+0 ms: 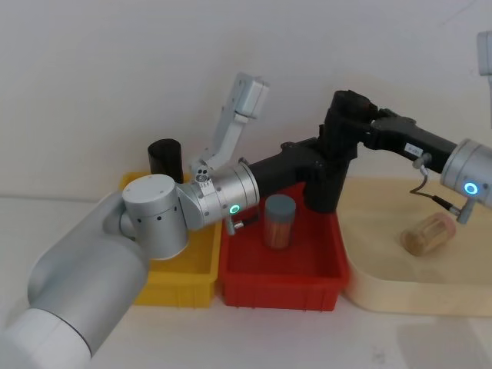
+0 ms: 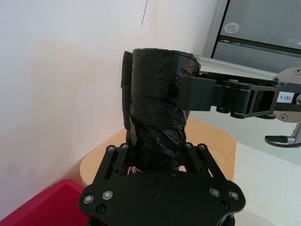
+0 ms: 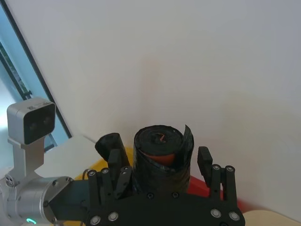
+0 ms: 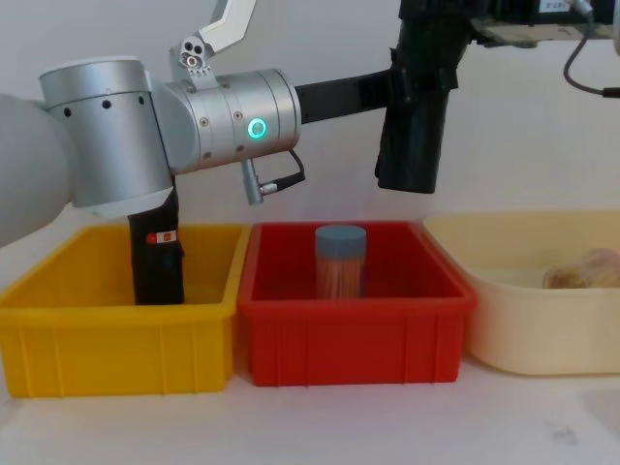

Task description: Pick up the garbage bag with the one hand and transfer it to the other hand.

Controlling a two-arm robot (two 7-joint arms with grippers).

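Bins: A yellow bin (image 4: 116,334), a red bin (image 4: 354,329) and a cream tray (image 4: 513,320) line the worktop (image 4: 320,426); a lidded jar (image 4: 340,262) stands in the red one, a labelled black roll (image 4: 157,257) in the yellow.
Garbage bag: The garbage bag (image 4: 415,107), a glossy black roll, hangs upright in the air above the red bin's far right corner.
Left gripper: The green-ringed left gripper (image 2: 157,153) has its fingers (image 2: 115,162) clamped on the roll's middle.
Right gripper: The blue-ringed right gripper (image 3: 157,162) reaches in near the top, its fingers (image 3: 203,160) bracketing the roll; they are still open.
Handling: Likely light and slick, with crinkled film that gives; a firm pinch across the middle suits best.
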